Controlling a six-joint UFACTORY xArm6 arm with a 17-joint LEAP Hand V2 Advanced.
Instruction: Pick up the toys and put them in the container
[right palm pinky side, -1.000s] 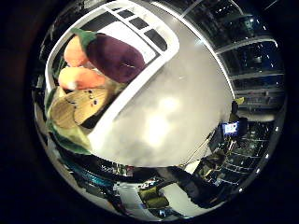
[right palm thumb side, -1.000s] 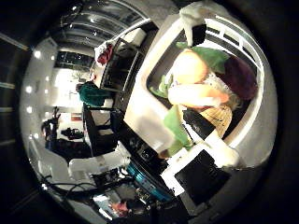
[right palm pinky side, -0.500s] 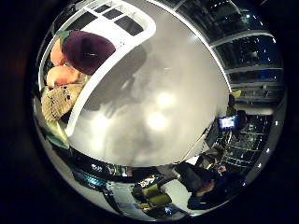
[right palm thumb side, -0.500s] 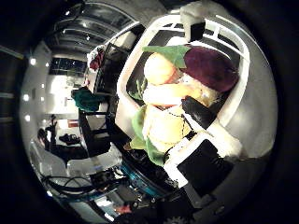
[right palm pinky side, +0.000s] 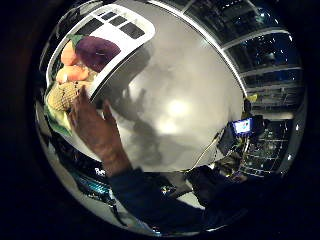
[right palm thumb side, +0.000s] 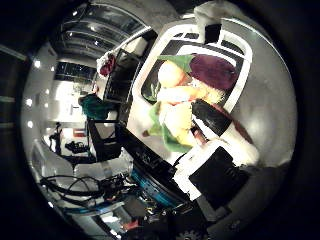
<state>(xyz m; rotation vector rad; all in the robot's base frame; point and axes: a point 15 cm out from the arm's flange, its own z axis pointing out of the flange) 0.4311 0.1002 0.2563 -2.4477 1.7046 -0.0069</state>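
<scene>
Toys: plush eggplant (right palm pinky side: 96, 51), carrots (right palm pinky side: 70, 64), corn (right palm pinky side: 62, 95), heaped in white container (right palm pinky side: 131, 31) on counter (right palm pinky side: 185, 95).
Handling: apparently soft, light; squeeze mid-body.
Hand (right palm thumb side: 220, 145): holds nothing; finger posture unclear.
Intrusion: person's hand (right palm pinky side: 95, 130) at container.

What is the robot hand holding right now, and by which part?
Nothing, as far as shows. The robot hand has no toy between its fingers; the toys lie in the white container, where a person's hand reaches.
</scene>
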